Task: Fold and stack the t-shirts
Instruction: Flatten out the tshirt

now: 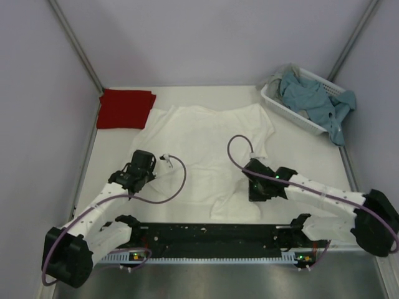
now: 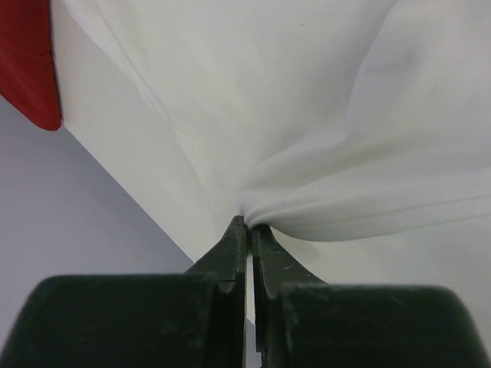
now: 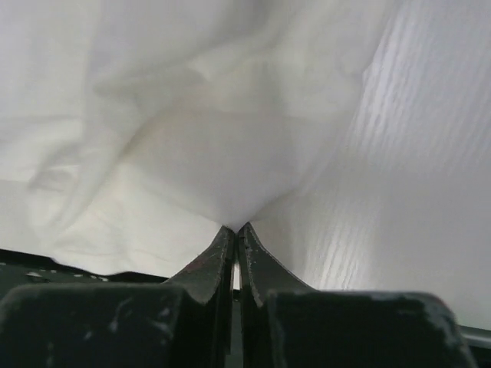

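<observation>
Both clamped: left fingers (image 2: 234,253) and right fingers (image 3: 222,257) pinch the near edge of the white t-shirt (image 1: 206,143), spread mid-tabletop (image 1: 109,159). The red t-shirt (image 1: 126,108) sits folded at the far-left corner. Raise both level, carry edge toward collar evenly. Bite looks shallow, hard to tell, so go slow.

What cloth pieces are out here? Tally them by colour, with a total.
White: 1, the spread t-shirt
Dark red: 1, the folded t-shirt
Blue: 1, in the basket
Grey: 1, in the basket
Total: at least 4
</observation>
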